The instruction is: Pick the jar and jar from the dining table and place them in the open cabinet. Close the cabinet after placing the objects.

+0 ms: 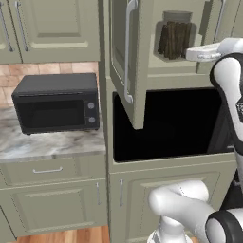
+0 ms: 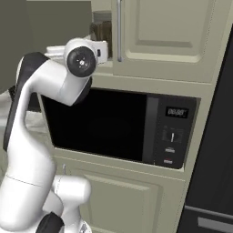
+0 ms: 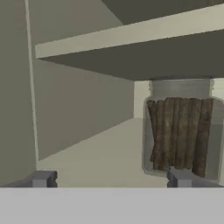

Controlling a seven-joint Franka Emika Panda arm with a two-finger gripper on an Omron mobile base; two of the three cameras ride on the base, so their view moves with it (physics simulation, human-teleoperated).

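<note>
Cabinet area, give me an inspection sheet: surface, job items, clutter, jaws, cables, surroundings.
Surface: cabinet shelf, pale, bare beside the jar.
Job's things: one jar of brown sticks stands upright on the shelf; cabinet door hangs open.
Clutter: nothing seen.
Grippers: gripper with jaws wide open, holding nothing; jar sits ahead by the right fingertip.
Cables: nothing seen.
Surroundings: black microwave on marble counter; built-in oven below the cabinet.
</note>
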